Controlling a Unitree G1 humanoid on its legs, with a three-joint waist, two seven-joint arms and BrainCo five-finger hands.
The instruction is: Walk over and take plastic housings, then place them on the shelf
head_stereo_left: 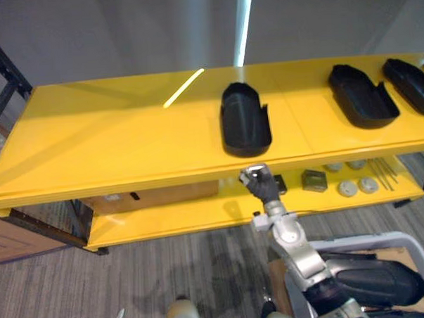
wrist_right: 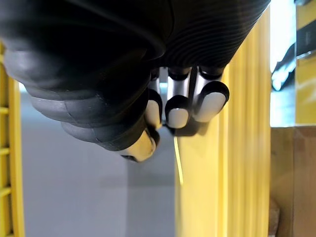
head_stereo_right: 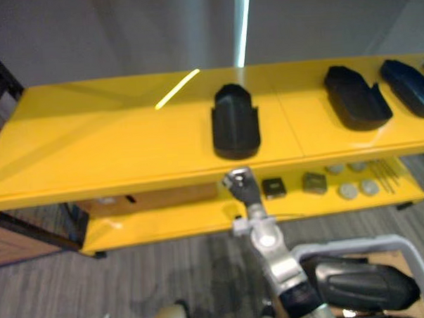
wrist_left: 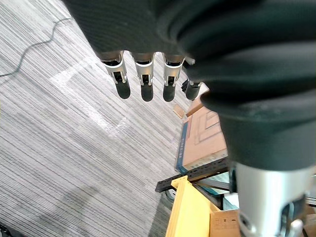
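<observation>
A black plastic housing [head_stereo_left: 245,120] lies centre frame on the yellow shelf [head_stereo_left: 127,141]. The right hand [head_stereo_left: 259,181] sits just below it, fingers curled and empty. The left hand [wrist_left: 143,74] holds straight fingers above the floor [wrist_left: 59,148].

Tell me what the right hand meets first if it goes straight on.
Probably the front edge of the yellow top shelf: the right hand points up at it, just under the nearest black housing. Depth is unclear.
</observation>
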